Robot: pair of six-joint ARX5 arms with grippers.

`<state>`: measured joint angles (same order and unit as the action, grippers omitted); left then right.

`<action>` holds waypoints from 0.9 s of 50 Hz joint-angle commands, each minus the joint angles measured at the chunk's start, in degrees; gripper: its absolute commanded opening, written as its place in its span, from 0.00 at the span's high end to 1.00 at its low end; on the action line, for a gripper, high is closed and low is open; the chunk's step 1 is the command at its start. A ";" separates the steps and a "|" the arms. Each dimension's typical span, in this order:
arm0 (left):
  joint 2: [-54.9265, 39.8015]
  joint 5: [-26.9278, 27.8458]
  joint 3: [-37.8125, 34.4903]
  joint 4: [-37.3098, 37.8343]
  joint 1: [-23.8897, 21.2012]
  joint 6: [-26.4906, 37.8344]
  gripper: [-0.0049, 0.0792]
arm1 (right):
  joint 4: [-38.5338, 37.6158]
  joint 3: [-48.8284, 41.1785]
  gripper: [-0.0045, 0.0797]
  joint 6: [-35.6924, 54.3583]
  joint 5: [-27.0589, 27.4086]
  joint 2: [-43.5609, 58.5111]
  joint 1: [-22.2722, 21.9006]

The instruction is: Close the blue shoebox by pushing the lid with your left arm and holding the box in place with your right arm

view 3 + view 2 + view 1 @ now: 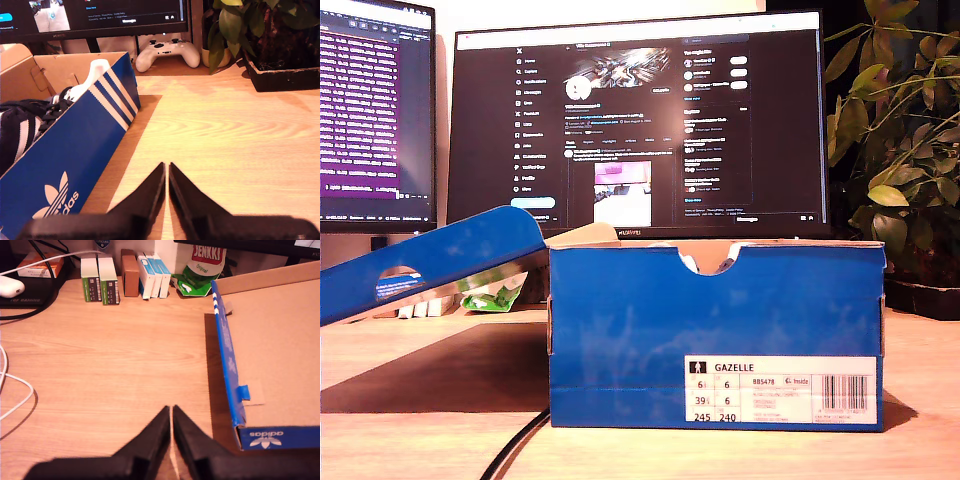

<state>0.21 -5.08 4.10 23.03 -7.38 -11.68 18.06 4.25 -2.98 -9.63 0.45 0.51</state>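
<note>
On the wooden desk [420, 390] before the monitor [640, 120], we see the blue shoebox [715, 335] open, its lid [430, 260] tilted back toward the exterior view's left. Beside the lid my first gripper [171, 415] holds its jaws together; beside the box my second gripper [166, 172] does likewise.

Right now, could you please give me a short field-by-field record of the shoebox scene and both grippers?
box: blue shoebox upright on the wooden desk, open
lid: blue lid swung back, tilted, toward the exterior view's left
contents: dark shoe with white stripes inside
my first gripper: shut, above bare desk beside the lid, touching nothing
my second gripper: shut, above bare desk beside the box's striped side, apart from it
behind: monitor, plant, game controller
task state: lid not yet closed
</note>
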 commanded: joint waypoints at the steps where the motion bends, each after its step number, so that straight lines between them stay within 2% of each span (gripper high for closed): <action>1: 0.44 -0.07 -1.53 0.15 0.09 -0.24 0.95 | -0.59 -1.16 0.96 -0.17 0.20 -0.35 0.33; 36: 0.44 -0.07 -1.53 -0.63 0.09 0.07 0.95 | -0.66 -1.16 0.96 -0.20 0.17 -0.35 0.33; 39: 0.44 0.02 -1.53 -1.86 0.09 -0.28 0.95 | -1.11 -1.16 0.96 -0.24 0.17 -0.35 0.33; 45: 0.44 1.40 -1.51 -2.89 0.09 -5.14 0.95 | -1.40 -1.14 0.96 -1.25 -0.76 -0.35 0.33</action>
<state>0.21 -4.08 4.10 21.06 -7.38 -15.59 16.99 4.25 -3.01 -10.04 0.45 0.51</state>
